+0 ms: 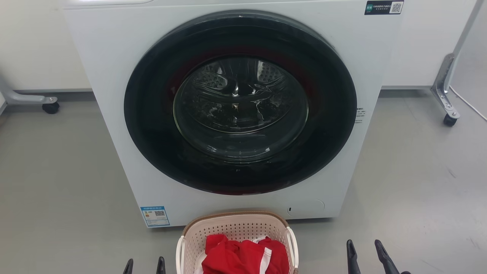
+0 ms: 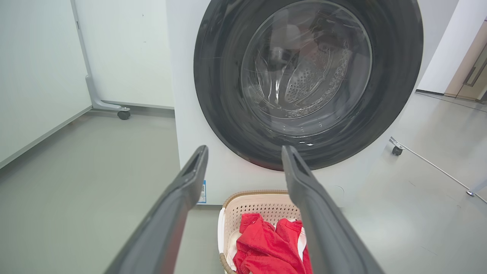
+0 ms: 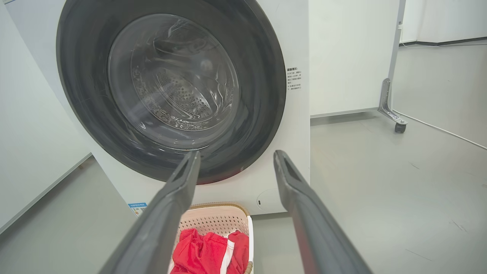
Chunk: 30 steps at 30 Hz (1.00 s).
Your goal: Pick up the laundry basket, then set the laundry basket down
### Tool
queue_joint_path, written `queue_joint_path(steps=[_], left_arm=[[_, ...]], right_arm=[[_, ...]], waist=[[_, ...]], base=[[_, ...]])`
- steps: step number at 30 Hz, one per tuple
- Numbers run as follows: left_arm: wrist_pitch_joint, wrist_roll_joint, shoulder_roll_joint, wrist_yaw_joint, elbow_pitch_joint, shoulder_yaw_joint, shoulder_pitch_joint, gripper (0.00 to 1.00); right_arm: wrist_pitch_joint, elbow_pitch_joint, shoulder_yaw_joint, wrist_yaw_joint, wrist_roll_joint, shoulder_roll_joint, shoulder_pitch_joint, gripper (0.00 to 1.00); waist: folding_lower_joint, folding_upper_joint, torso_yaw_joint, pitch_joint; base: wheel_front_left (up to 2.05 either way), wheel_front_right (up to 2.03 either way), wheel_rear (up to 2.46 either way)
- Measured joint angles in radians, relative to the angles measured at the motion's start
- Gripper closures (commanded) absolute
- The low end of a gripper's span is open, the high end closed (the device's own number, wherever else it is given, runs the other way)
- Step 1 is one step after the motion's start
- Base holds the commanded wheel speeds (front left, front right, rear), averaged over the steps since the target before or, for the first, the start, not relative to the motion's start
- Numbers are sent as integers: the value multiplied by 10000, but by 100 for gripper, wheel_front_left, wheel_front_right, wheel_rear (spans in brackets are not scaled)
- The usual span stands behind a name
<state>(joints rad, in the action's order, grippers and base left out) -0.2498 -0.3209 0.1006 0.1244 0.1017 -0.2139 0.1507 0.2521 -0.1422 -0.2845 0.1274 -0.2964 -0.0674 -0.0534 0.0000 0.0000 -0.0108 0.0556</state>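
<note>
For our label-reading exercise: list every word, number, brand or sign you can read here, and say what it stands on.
On the washer, top right: dark sticker with a QR code; print too small to read.
On the washer, lower left: blue-edged sticker with a QR code; too small to read.
Right of the door: block of small print; blurred, unreadable.
On the laundry basket: no lettering seen.

Left claw (image 1: 145, 260), right claw (image 1: 363, 242), both spread apart.

I see bright, even light; glare streaks the washer door glass (image 1: 240, 110), and my wrist views bow at the edges.
</note>
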Motion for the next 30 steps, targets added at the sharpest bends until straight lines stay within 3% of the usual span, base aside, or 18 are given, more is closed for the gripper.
queue_joint_path(steps=[2,3,12,30], left_arm=[[0,0,-2,0,0,25,0,0],[0,0,-4,0,0,33,-1,100],[111,-109,-79,-50,610,65,174,100],[813,-2527,-150,-470,855,642,-76,100]], right_arm=[[0,12,4,0,44,13,0,0],[0,19,6,0,65,19,0,100],[-100,-598,36,-44,-146,27,-298,100],[-803,-750,828,-487,-2543,61,-130,100]], waist=[[0,0,10,-11],[0,1,14,-17],[0,0,17,-35],[2,0,35,-143]], base=[[0,0,0],[0,0,0],[0,0,0],[0,0,0]])
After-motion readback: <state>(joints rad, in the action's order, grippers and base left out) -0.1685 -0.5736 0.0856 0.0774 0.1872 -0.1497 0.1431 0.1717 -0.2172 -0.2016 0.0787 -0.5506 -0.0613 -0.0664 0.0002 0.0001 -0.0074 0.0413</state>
